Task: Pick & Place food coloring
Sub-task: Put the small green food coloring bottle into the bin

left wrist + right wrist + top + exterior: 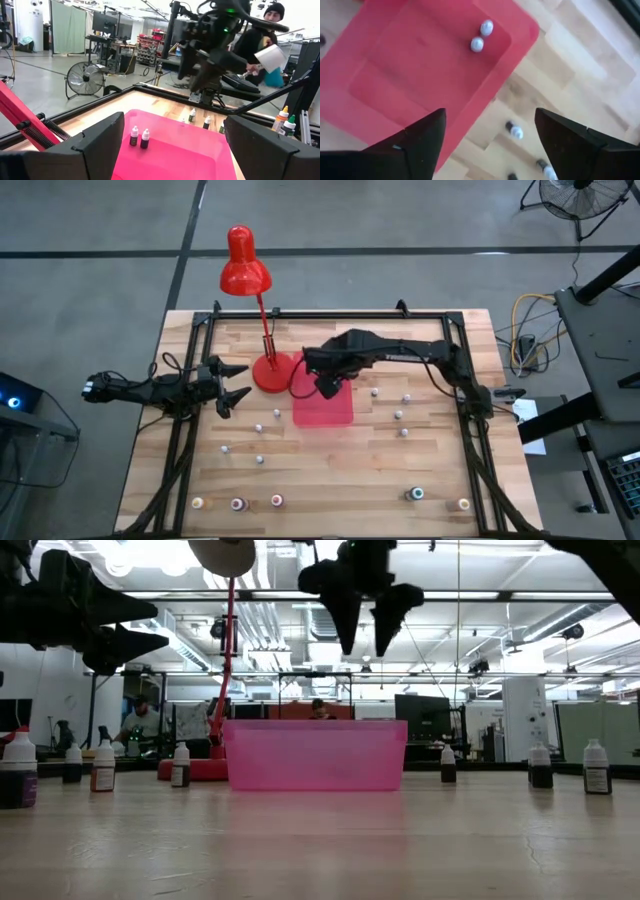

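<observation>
My right gripper (326, 387) hangs above the tray (335, 412), fingers wide and empty; two bottles (481, 36) stand below it.

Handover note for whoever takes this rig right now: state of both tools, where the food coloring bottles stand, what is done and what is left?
Right tool: open, empty, hanging above the pink tray's side away from the red lamp.
Left tool: open, empty, waiting at the table's left side beside the lamp base.
Done: two food coloring bottles stand upright, side by side, inside the tray.
Left: the other bottles remain on the wooden table: a loose group right of the tray, a few left of it, and a row along the near edge. Each still needs placing in the tray.
</observation>
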